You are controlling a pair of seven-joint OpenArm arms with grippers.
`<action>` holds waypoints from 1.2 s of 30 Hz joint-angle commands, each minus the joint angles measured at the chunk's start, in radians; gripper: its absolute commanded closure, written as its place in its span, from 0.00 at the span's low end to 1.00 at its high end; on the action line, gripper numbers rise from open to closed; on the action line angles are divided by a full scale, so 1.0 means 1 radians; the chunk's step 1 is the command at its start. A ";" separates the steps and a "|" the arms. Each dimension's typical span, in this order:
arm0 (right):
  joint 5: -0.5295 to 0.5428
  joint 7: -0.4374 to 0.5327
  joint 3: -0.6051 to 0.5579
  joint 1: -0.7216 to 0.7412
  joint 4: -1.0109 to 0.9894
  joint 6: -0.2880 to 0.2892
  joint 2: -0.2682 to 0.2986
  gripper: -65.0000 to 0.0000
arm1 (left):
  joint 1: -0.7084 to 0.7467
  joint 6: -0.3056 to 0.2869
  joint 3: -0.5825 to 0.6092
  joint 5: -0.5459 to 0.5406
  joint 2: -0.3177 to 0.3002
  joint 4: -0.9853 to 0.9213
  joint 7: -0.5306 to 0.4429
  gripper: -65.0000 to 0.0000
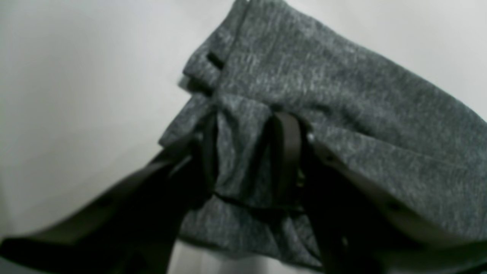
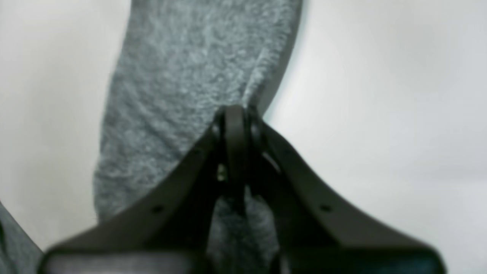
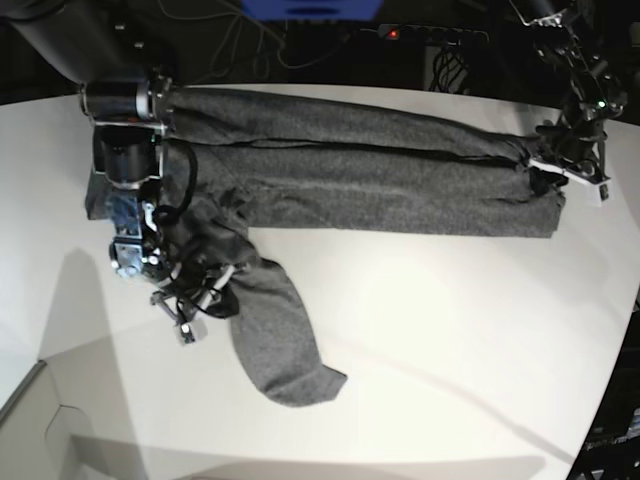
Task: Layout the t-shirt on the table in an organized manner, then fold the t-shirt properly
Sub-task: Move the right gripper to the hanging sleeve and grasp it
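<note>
**Risk of a dragged bunch and a lost sleeve grip**

The t-shirt [image 3: 360,185] is stretched in a long, part-folded band across the far side of the table [image 3: 430,340], with one sleeve [image 3: 275,335] trailing toward the near edge. The left gripper [image 1: 247,160] is seen part-way closed on a gathered fold at the band's end, cloth bunched between its fingers. The right gripper [image 2: 236,125] is closed tight at the sleeve's edge; only a thin lip of fabric appears to be pinched there.

If the right arm is pulled away quickly, that thin pinch could slip and the sleeve would be dropped crooked. If both arms are drawn apart, the bunched cloth near the right arm could be tightened into a twist instead of being flattened. The left hold, being thick and uneven, could release layers one at a time, so the folds would be skewed.
</note>
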 commanded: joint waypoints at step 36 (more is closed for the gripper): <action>0.022 -0.322 -0.463 -0.654 1.015 0.001 -0.264 1.00 | -0.016 0.000 0.002 0.004 -0.009 0.023 0.017 0.65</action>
